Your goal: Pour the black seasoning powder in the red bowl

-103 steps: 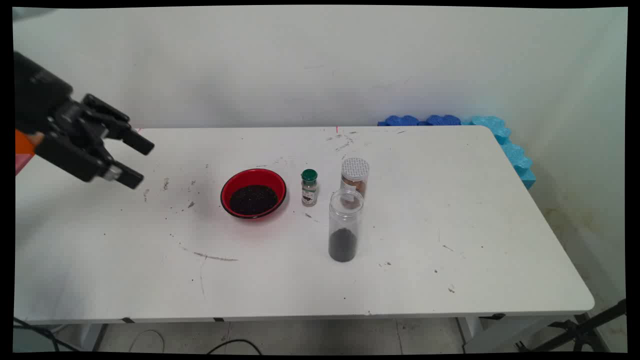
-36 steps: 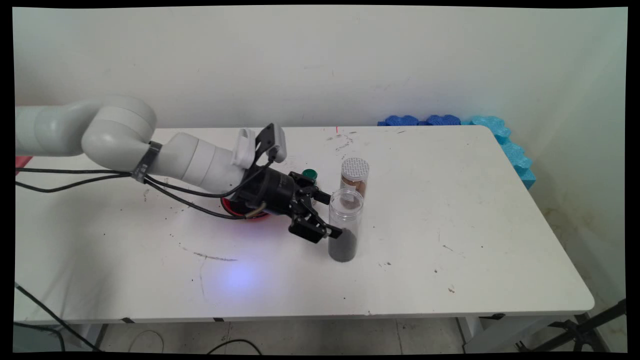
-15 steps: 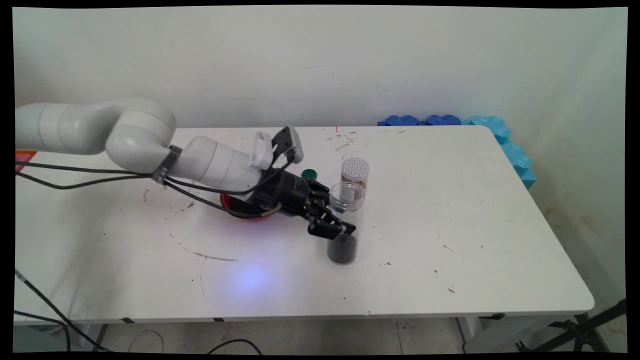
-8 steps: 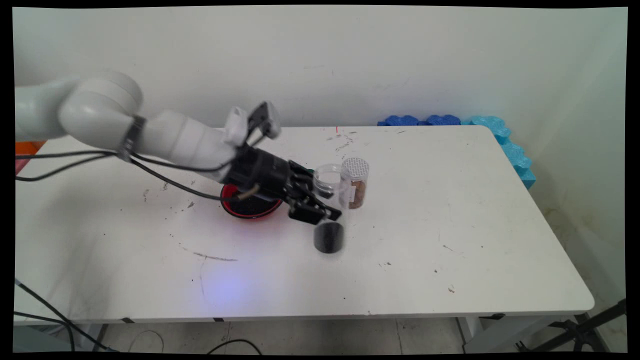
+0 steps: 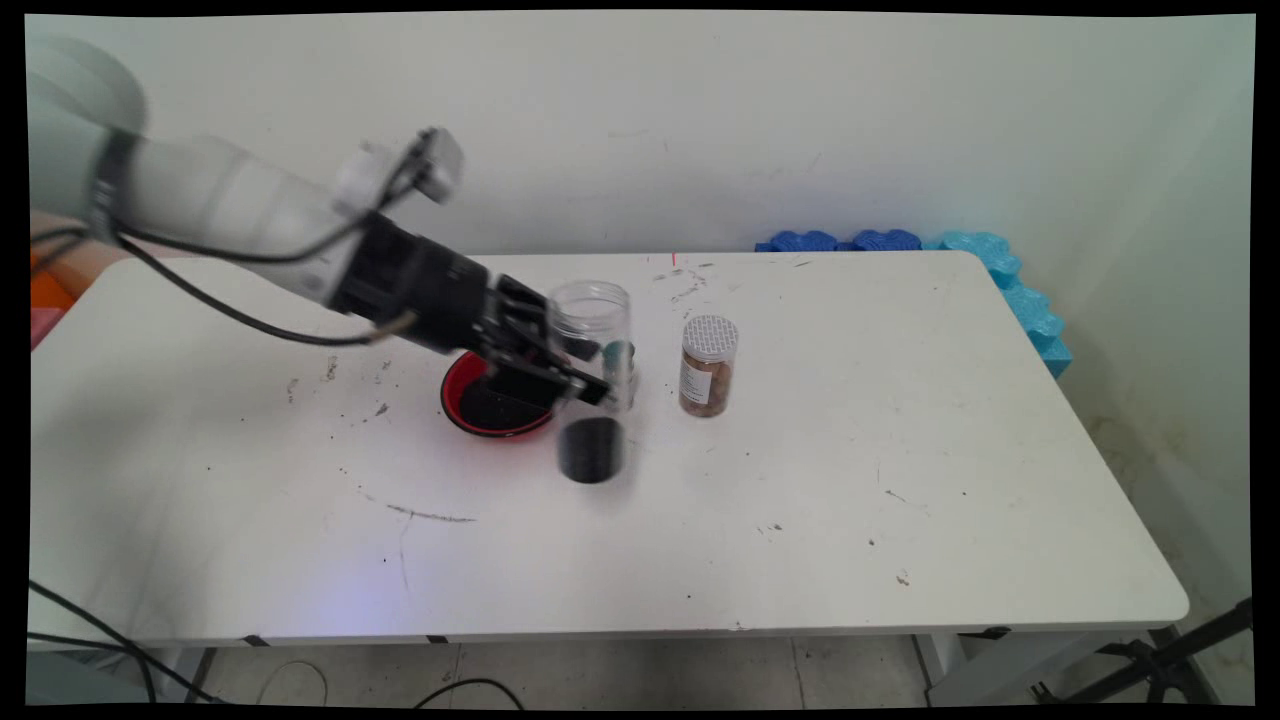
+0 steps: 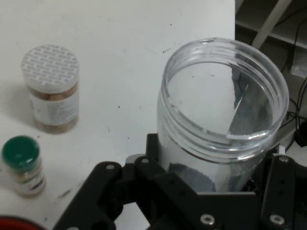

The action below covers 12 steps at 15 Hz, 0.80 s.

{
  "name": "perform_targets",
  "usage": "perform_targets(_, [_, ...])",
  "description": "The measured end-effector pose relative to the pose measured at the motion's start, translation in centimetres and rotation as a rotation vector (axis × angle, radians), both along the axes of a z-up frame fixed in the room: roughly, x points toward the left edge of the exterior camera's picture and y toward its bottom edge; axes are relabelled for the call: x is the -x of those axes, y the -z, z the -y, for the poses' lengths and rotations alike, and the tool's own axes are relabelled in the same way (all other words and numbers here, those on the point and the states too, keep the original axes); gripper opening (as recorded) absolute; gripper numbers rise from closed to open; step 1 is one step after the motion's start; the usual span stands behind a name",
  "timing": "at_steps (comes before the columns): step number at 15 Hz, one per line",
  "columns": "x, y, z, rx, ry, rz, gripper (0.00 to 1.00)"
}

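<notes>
Item: clear jar (image 5: 592, 385), lidless, upright, dark granules settled in its base; carried clear of the white table (image 5: 900, 450) by the black gripper (image 5: 560, 365), whose fingers are clamped on its mid-wall, a hold that keeps the open mouth level and the contents in. Position: just right of the red bowl (image 5: 470, 405), which holds similar dark matter. Green-capped spice bottle (image 6: 23, 165): right of the bowl, partly behind the jar in the main view. White-lidded jar of brown contents (image 5: 708, 366): further right of the bowl, standing apart.
</notes>
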State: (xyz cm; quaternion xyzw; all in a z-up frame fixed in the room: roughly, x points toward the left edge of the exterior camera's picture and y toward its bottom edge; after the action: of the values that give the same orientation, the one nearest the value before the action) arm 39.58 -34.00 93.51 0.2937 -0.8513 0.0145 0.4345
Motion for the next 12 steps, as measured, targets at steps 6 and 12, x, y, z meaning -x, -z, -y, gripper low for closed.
perform_targets(6, [-5.6, -5.2, -1.8, -0.036, -0.011, 0.033, 0.00])
perform_targets(12, [-9.5, -8.3, -2.7, -0.072, -0.031, 0.069, 0.00])
